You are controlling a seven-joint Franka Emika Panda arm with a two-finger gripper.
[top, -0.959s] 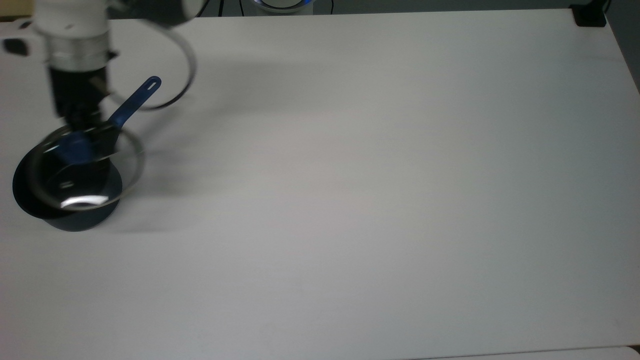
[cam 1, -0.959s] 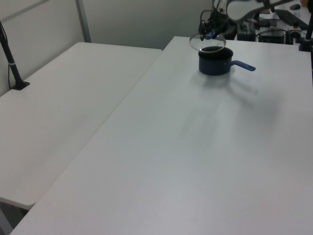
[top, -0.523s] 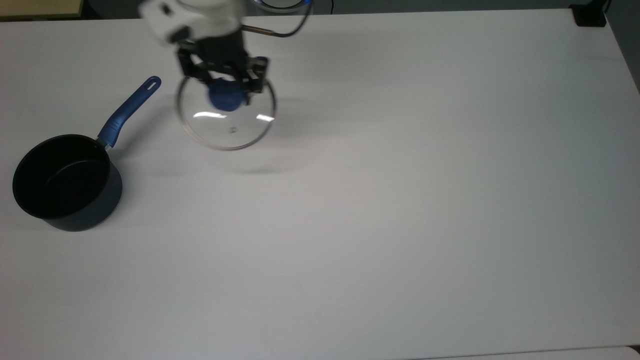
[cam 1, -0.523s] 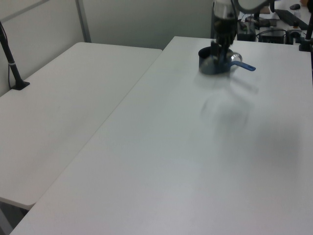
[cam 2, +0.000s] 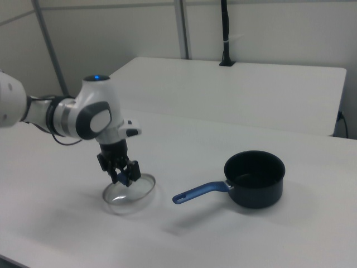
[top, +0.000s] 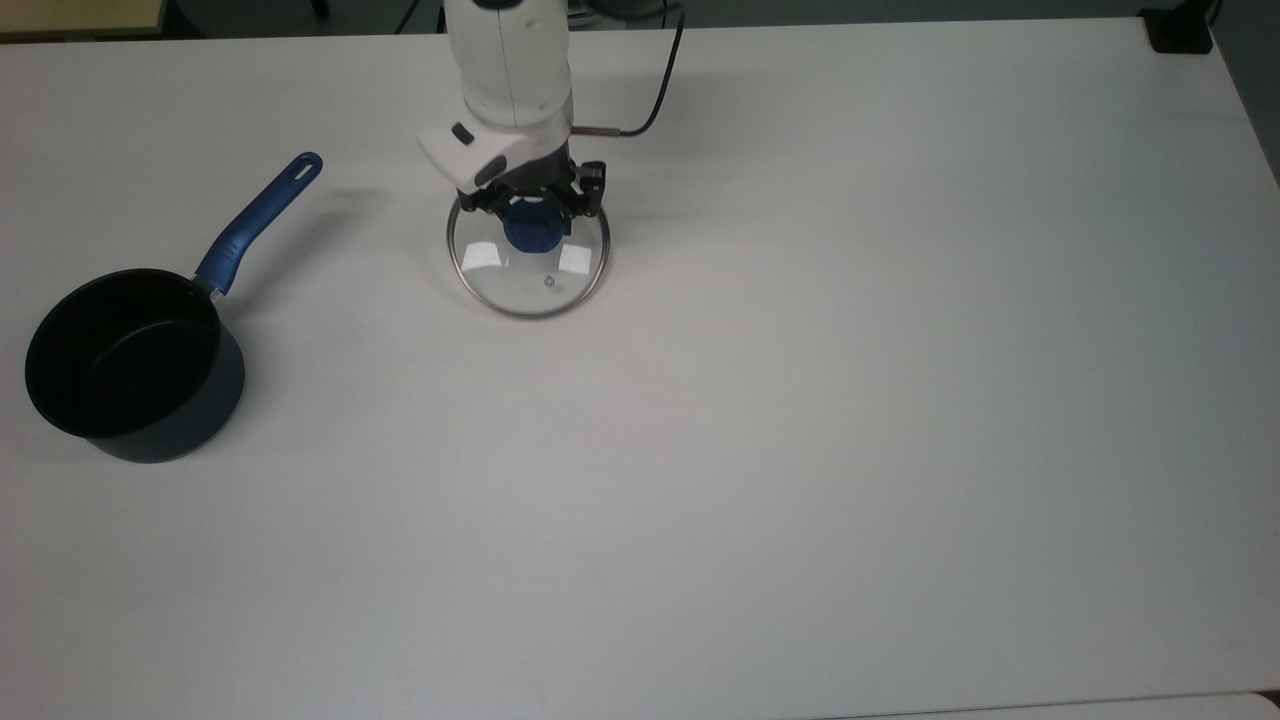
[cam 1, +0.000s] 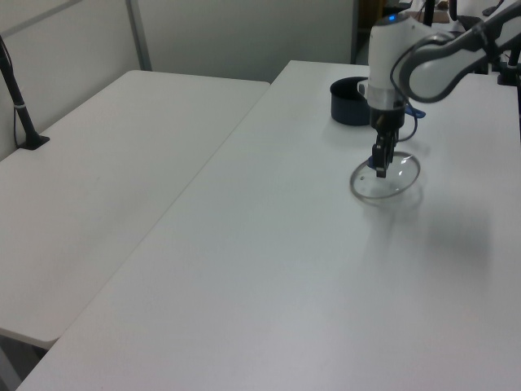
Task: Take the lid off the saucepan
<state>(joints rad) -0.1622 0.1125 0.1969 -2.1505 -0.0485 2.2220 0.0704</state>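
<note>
The glass lid with its blue knob is tilted and very low over the white table, right of the saucepan in the top view; I cannot tell whether it touches. My gripper comes straight down on it, shut on the knob. The dark saucepan stands uncovered at the top view's left, black inside showing, its blue handle pointing up and right toward the lid. The lid, gripper and saucepan also appear in the left view. The right view has lid, gripper and saucepan.
The white arm reaches in from the top view's upper edge, trailing a black cable. A second white table adjoins on the left view's left, with a black post on it. A dark clamp sits at the top view's upper right corner.
The lid was lifted off the saucepan, carried toward the top view's right and lowered close to the table. The saucepan now stands uncovered in the same spot.
</note>
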